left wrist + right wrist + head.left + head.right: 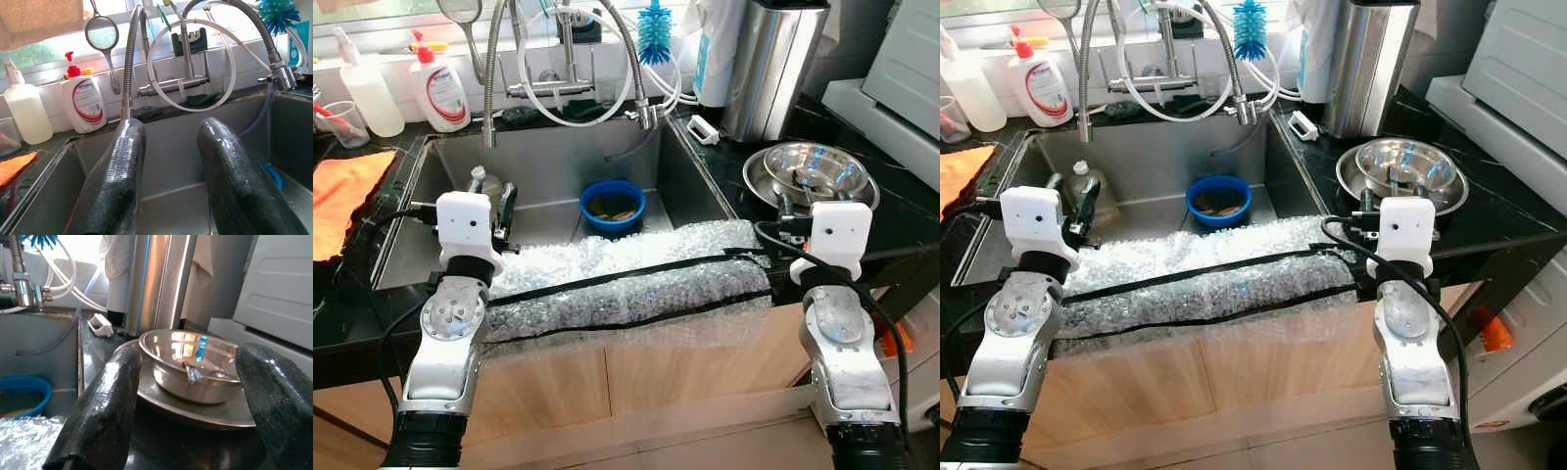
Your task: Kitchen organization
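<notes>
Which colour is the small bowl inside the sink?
Blue; the bowl shows best in the left eye view.

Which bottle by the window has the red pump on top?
The white bottle with the red label, nearer the tap. The plain white bottle beside it has a white top.

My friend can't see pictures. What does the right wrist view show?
The right claw is open toward a shiny steel bowl on a black counter, with a tall steel canister behind it.
</notes>
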{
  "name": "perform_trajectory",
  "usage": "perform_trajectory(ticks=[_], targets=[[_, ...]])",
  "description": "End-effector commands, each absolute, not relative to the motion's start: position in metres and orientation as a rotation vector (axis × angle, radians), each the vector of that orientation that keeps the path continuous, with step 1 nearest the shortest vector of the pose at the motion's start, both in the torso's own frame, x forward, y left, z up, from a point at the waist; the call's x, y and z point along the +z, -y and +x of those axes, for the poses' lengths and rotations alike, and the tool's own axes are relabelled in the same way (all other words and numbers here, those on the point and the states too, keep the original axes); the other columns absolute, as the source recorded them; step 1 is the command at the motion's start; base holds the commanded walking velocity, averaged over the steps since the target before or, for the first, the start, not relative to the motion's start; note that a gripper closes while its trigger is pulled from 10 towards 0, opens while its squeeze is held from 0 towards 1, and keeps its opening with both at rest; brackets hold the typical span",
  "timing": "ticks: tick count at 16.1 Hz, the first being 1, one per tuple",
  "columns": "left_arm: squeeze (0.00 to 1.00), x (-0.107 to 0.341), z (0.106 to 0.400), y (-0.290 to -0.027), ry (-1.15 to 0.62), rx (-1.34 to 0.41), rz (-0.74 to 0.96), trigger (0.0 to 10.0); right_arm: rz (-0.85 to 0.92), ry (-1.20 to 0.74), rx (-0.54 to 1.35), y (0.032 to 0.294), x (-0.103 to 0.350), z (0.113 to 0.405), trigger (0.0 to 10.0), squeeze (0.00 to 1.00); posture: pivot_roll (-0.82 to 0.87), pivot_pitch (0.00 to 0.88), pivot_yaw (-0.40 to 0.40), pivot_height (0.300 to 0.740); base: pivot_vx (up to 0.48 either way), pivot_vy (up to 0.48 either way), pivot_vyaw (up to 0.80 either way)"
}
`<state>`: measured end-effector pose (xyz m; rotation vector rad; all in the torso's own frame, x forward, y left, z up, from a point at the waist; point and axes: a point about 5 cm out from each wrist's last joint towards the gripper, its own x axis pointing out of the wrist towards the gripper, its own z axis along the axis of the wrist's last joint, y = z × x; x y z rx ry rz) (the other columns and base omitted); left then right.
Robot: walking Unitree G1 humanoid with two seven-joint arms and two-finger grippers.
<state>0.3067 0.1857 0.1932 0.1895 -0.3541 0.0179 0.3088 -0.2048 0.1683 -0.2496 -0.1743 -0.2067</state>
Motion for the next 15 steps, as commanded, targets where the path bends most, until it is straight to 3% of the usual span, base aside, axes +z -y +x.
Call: perform_trajectory(ticks=[1, 6, 7, 8, 10, 11, 14, 15], targets=[[0.0, 0.191, 0.307, -0.184, 0.339, 0.011, 0.199, 10.0, -0.252, 0.159, -0.187, 0.204, 0.169, 0.313, 10.0, 0.0, 0.0, 0.0, 0.031, 0.74, 0.0, 0.0, 0.0], [0.0, 0.19, 0.307, -0.183, 0.337, 0.009, 0.198, 10.0, -0.282, 0.154, -0.181, 0.206, 0.172, 0.319, 10.0, 0.0, 0.0, 0.0, 0.029, 0.74, 0.0, 0.0, 0.0], [0.0, 0.19, 0.307, -0.184, 0.337, 0.011, 0.198, 10.0, -0.289, 0.15, -0.189, 0.208, 0.172, 0.32, 6.7, 0.0, 0.0, 0.0, 0.028, 0.74, 0.0, 0.0, 0.0], [0.0, 0.19, 0.307, -0.184, 0.336, 0.012, 0.199, 10.0, -0.288, 0.151, -0.192, 0.209, 0.172, 0.321, 0.0, 0.0, 0.0, 0.0, 0.028, 0.74, 0.0, 0.0, 0.0], [0.0, 0.189, 0.307, -0.184, 0.335, 0.012, 0.199, 10.0, -0.292, 0.141, -0.197, 0.21, 0.172, 0.321, 0.0, 0.0, 0.0, 0.0, 0.028, 0.74, 0.0, 0.0, 0.0], [0.0, 0.189, 0.307, -0.184, 0.334, 0.01, 0.199, 10.0, -0.294, 0.134, -0.202, 0.211, 0.171, 0.322, 10.0, 0.0, 0.0, 0.0, 0.028, 0.74, 0.0, 0.0, 0.0], [0.0, 0.189, 0.307, -0.183, 0.333, 0.01, 0.199, 10.0, -0.296, 0.13, -0.207, 0.212, 0.17, 0.323, 10.0, 0.0, 0.0, 0.0, 0.028, 0.74, 0.0, 0.0, 0.0], [0.0, 0.189, 0.307, -0.183, 0.334, 0.01, 0.199, 10.0, -0.294, 0.131, -0.206, 0.211, 0.17, 0.323, 7.3, 0.0, 0.0, 0.0, 0.028, 0.74, 0.0, 0.0, 0.0]])
